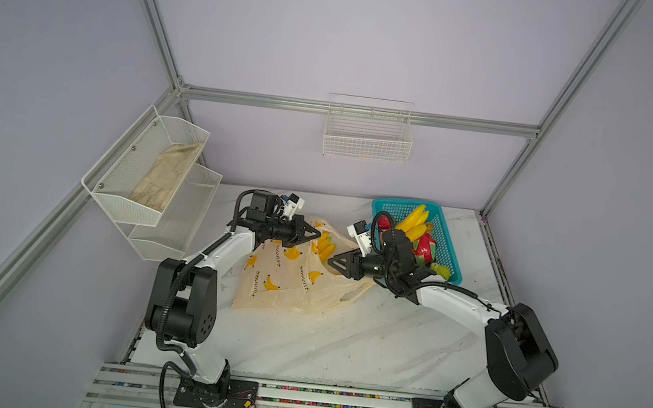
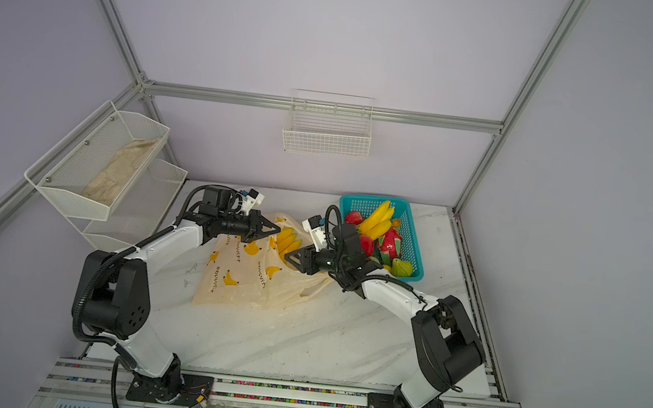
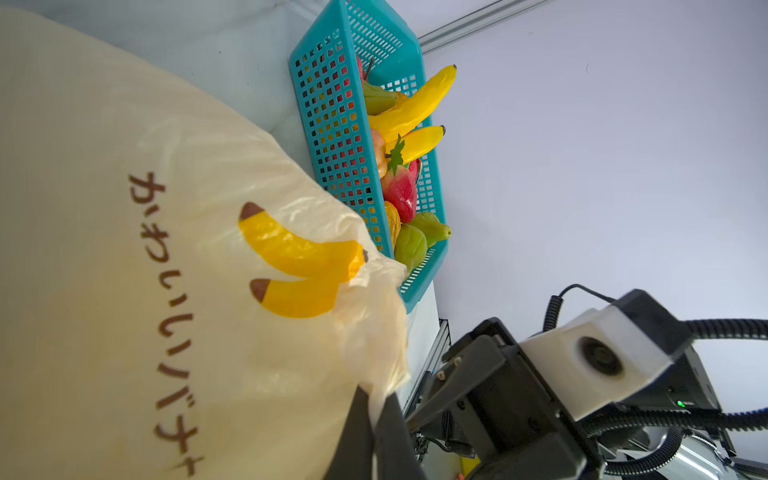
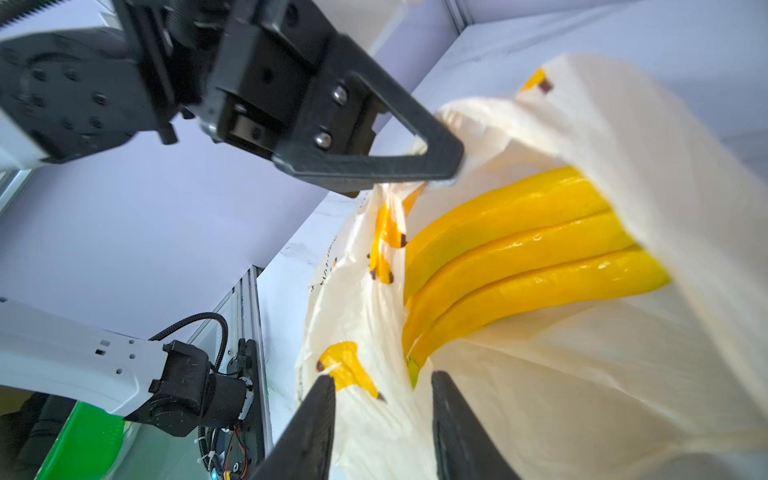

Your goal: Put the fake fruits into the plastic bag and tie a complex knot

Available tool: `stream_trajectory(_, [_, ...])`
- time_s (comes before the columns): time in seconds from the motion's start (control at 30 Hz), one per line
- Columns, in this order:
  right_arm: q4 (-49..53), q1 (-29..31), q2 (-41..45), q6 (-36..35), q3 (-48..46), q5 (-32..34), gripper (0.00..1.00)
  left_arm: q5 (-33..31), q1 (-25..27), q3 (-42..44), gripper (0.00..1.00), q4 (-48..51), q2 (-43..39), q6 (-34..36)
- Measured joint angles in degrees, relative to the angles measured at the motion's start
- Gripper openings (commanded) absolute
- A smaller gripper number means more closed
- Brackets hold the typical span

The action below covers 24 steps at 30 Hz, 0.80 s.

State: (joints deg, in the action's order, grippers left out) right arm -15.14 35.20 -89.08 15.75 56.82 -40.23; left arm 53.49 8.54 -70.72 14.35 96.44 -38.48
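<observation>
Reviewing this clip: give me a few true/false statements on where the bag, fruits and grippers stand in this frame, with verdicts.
1. A banana bunch lies inside the plastic bag. True.
2. The left gripper is open, clear of the bag. False: its fingers are shut on the bag's rim.
3. The teal basket holds no fruit. False: bananas, a strawberry and pears lie in it.
4. The right gripper has its fingers apart. True.
5. The bag is knotted shut. False: its mouth gapes open.
</observation>
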Motion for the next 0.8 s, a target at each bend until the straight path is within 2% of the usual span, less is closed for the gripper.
stream_trajectory(0.17, [3.28, -1.33, 8.79, -3.78, -1.53, 4.22, 0.47, -0.48, -1.01, 0.0, 0.0, 0.0, 0.0, -0.04])
stream_trajectory(0.23, [5.99, -1.97, 12.09, -5.81, -2.08, 9.66, 0.63, -0.79, -1.2, 0.0, 0.0, 0.0, 0.0, -0.04])
stream_trajectory(0.27, [7.34, -2.27, 13.09, -6.64, -2.12, 11.96, 0.67, -0.87, -1.29, 0.0, 0.0, 0.0, 0.0, -0.04])
stream_trajectory(0.43, [12.76, -2.99, 13.97, -12.72, -2.29, 24.02, 0.81, -1.27, -1.29, 0.0, 0.0, 0.04, 0.0, -0.04])
stream_trajectory(0.5, [13.9, -2.82, 12.63, -14.14, -2.34, 26.91, 0.84, -1.29, -1.29, 0.0, 0.0, 0.04, 0.0, -0.04])
stream_trajectory(0.67, [13.94, -1.73, 6.78, -16.7, -2.34, 28.81, 0.85, -1.44, -1.29, 0.0, 0.0, 0.07, 0.0, -0.04])
stream_trajectory(0.8, [13.38, -1.11, 0.44, -18.05, -1.68, 29.0, 0.75, -1.44, -1.29, 0.0, 0.0, 0.07, 0.0, -0.04])
